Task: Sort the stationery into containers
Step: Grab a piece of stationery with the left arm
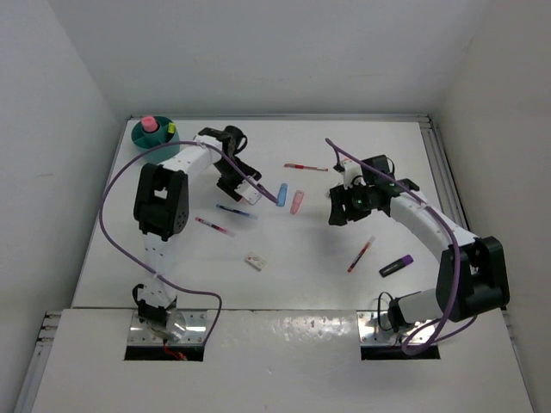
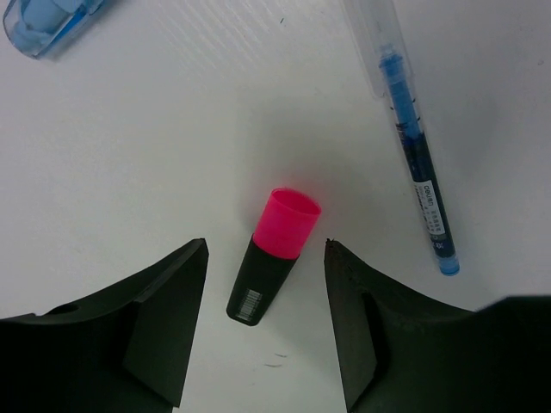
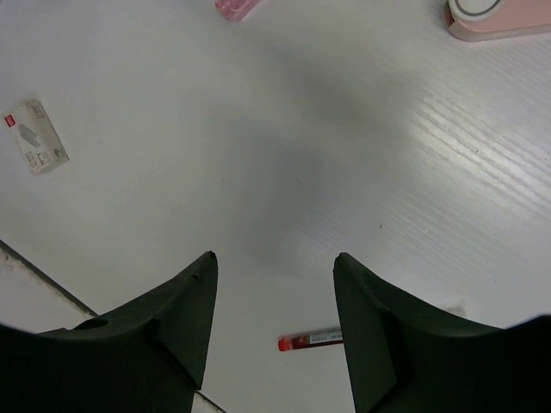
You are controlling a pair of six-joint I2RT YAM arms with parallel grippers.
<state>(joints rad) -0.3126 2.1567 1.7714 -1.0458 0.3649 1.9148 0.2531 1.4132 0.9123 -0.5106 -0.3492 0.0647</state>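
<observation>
A black highlighter with a pink cap (image 2: 274, 254) lies on the table between the tips of my open left gripper (image 2: 265, 245), untouched; it also shows in the top view (image 1: 252, 197) below the left gripper (image 1: 239, 185). A blue pen (image 2: 417, 151) lies to its right and a blue correction tape at the far left. My right gripper (image 3: 274, 258) is open and empty above bare table, with a red pen's tip (image 3: 310, 341) under it. The teal cup (image 1: 153, 132) at the back left holds pink and yellow items.
In the top view a red pen (image 1: 306, 167), blue correction tape, pink correction tape, blue pen (image 1: 235, 211), red pen (image 1: 214, 226), white eraser (image 1: 255, 261), red pen (image 1: 361, 254) and purple highlighter (image 1: 396, 266) lie scattered. White walls close in the table.
</observation>
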